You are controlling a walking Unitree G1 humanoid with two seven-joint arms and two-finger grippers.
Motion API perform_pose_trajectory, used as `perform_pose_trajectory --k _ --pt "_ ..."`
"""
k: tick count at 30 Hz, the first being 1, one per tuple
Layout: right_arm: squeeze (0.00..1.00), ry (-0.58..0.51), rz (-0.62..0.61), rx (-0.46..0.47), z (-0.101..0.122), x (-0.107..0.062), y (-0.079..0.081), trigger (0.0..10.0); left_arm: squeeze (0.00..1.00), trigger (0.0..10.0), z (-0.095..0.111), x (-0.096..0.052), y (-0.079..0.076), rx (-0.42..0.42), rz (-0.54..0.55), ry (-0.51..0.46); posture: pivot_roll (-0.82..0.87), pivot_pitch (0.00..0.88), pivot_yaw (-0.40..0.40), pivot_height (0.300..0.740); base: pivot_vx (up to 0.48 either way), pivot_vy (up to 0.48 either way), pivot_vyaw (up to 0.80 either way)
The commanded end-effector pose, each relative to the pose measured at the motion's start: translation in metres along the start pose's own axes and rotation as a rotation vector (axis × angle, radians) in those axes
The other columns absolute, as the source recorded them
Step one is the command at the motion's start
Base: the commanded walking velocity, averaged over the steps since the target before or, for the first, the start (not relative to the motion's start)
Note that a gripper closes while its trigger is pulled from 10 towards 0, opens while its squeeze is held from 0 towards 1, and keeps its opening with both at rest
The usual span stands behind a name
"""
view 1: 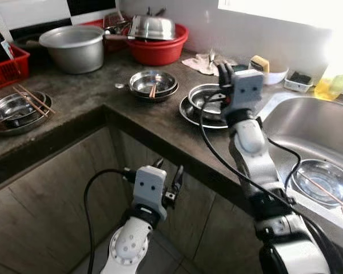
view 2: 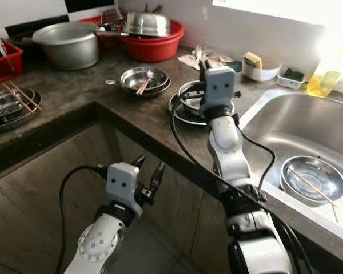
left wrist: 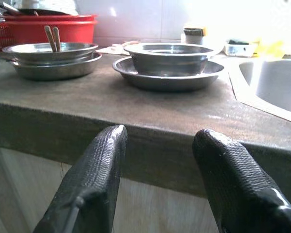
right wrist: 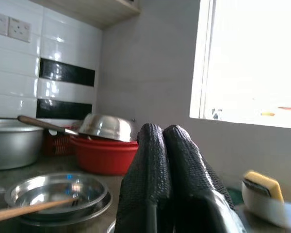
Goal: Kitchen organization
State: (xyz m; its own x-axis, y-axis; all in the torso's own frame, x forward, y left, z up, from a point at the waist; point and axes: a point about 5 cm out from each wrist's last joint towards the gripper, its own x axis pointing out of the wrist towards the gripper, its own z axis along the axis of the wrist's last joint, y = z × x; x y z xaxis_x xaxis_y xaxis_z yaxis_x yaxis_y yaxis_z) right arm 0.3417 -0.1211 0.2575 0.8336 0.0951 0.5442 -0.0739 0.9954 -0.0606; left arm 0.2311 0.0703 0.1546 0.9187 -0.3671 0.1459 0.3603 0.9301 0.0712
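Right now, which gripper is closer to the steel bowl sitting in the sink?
Right. The right gripper is raised over the counter beside the sink, where the bowl sits. The left gripper hangs below the counter edge, in front of the cabinets, farther away.

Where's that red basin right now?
The red basin sits at the back of the counter against the wall, holding an upturned steel bowl, right of the big pot.

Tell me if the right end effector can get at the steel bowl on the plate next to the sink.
Probably yes. The right end effector, fingers shut, hovers above the counter, short of the steel bowl on its plate, nothing between them; it must open first.
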Motion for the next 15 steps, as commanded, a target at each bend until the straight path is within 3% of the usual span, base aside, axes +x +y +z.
perform_pose_trajectory --k 1,3,5,11,15 --pt "0.00 -0.012 -0.012 -0.002 0.009 -0.010 -0.003 0.0 0.00 10.0 -0.001 0.002 0.000 -0.004 -0.001 0.009 0.06 0.042 -0.029 0.740 0.000 0.000 -0.54" --pt "0.00 0.027 -0.016 -0.020 0.008 -0.030 -0.004 0.0 0.00 10.0 -0.001 0.005 0.004 -0.009 0.014 0.003 0.05 0.037 -0.018 0.740 0.000 0.240 -0.66" --pt "0.00 0.051 -0.035 -0.022 0.008 -0.040 -0.006 0.0 0.00 10.0 -0.001 0.007 0.006 -0.001 0.013 -0.001 0.04 0.033 -0.012 0.740 0.000 0.480 -0.78" --pt "0.00 0.075 -0.062 -0.015 0.012 -0.051 -0.005 0.0 0.00 10.0 0.001 0.010 0.007 0.013 -0.005 -0.015 0.03 0.029 -0.003 0.740 0.000 0.480 -0.78" --pt "0.00 0.087 -0.069 -0.014 0.017 -0.056 -0.002 0.0 0.00 10.0 0.001 0.013 0.009 0.035 0.003 -0.013 0.03 0.023 0.004 0.740 0.000 0.000 -0.78"
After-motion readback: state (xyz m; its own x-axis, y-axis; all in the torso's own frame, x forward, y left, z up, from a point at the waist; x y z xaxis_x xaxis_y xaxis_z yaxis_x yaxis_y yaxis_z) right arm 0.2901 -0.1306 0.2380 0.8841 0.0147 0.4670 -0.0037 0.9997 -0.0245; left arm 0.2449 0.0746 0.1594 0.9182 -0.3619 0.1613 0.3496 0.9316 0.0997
